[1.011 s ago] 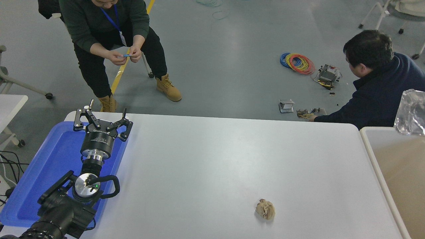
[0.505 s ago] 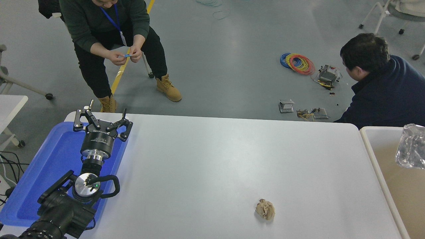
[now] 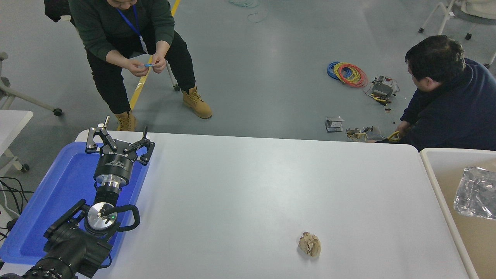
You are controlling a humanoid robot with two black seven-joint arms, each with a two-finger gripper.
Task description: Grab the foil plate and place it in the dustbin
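We see the foil plate (image 3: 476, 192) being lowered into the dustbin (image 3: 434, 170); our left gripper (image 3: 119, 142) hangs parked, fingers apart, so we simply hold clear.

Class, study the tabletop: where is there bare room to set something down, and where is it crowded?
The white table is bare from the blue tray across to the dustbin, except the brown paper ball. The left edge is crowded: the left gripper sits over the tray.
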